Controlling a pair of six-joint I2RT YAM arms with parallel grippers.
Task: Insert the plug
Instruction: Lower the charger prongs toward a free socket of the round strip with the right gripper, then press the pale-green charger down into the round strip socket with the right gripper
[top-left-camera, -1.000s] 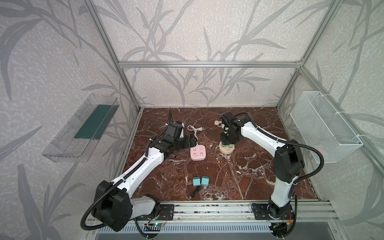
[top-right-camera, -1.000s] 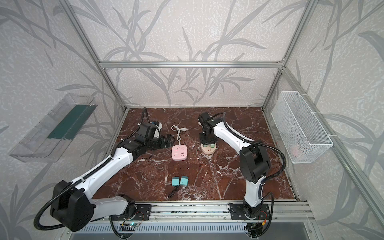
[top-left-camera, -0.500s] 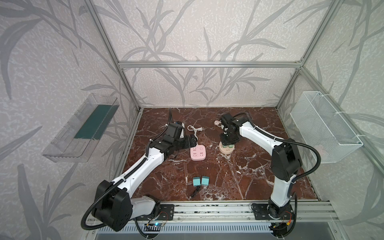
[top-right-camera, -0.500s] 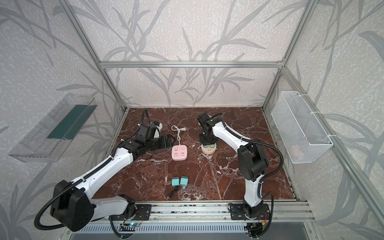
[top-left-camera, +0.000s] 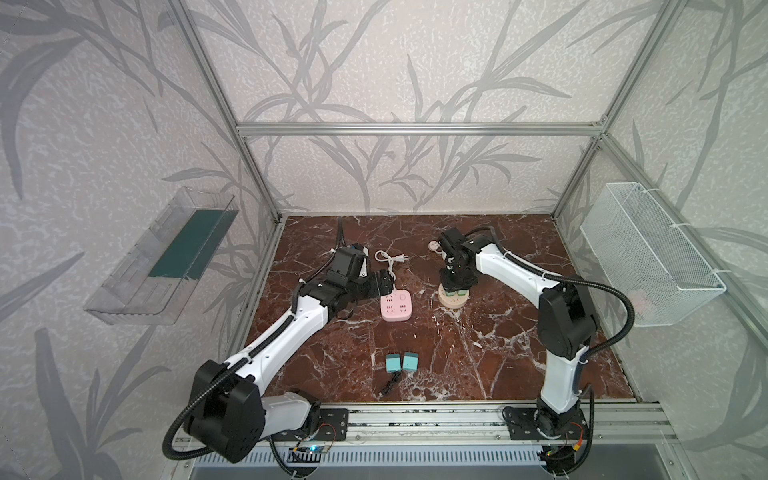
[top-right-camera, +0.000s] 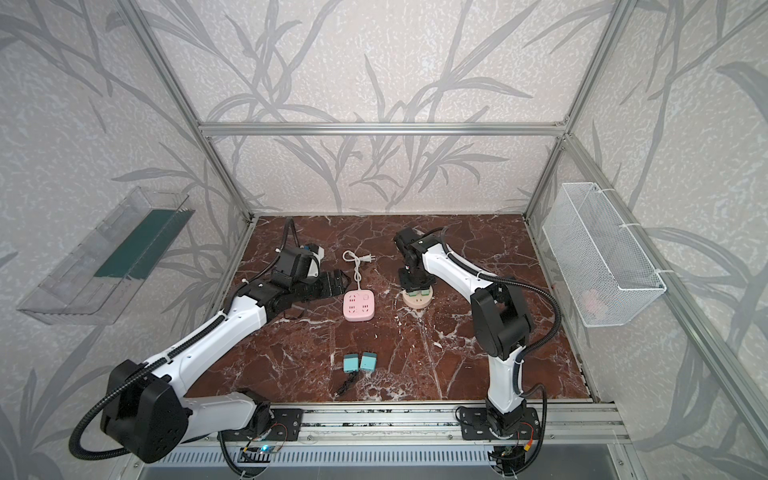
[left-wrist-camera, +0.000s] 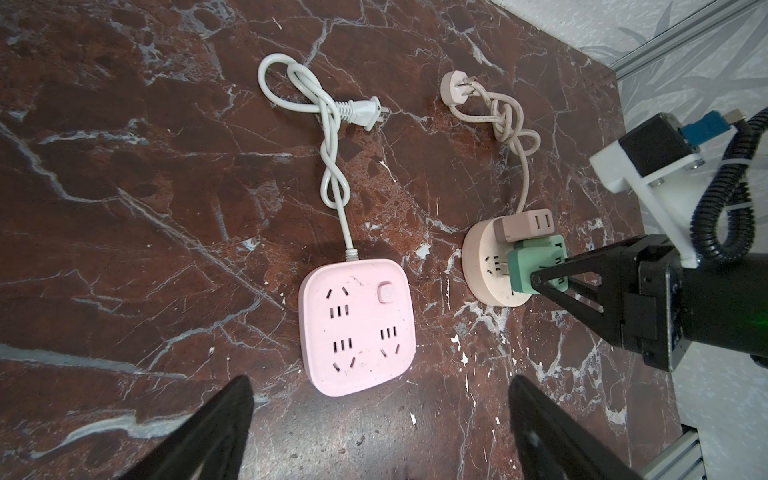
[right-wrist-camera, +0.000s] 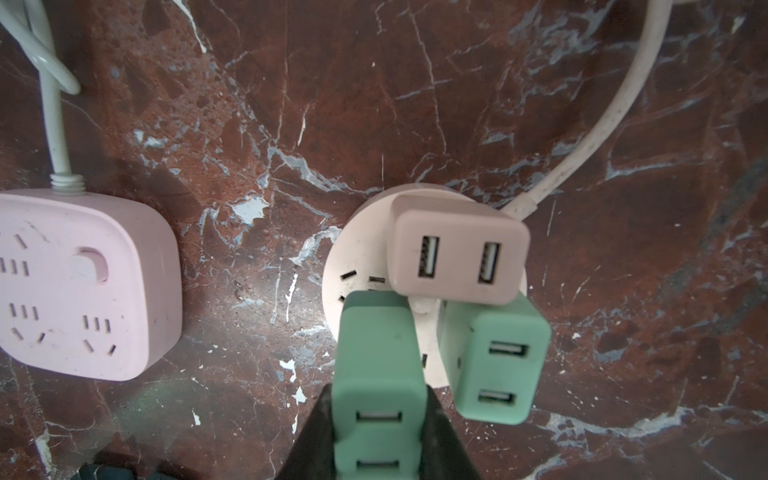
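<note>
Green plug (right-wrist-camera: 378, 365) looks light, hard and slick, I reckon, so my right gripper (top-left-camera: 456, 286) clamps its flat sides, prongs at the round socket (right-wrist-camera: 365, 266) face, left gripper (left-wrist-camera: 376, 390) gaping empty nearby.

Square strip (left-wrist-camera: 357, 328) beside round strip (left-wrist-camera: 478, 257) on the counter (top-left-camera: 478, 353).
Square strip just ahead of left fingers (left-wrist-camera: 216, 424); round strip under right fingers (right-wrist-camera: 309, 449), one plug (right-wrist-camera: 378, 374) between them, two more plugs (right-wrist-camera: 457, 249) on it.
</note>
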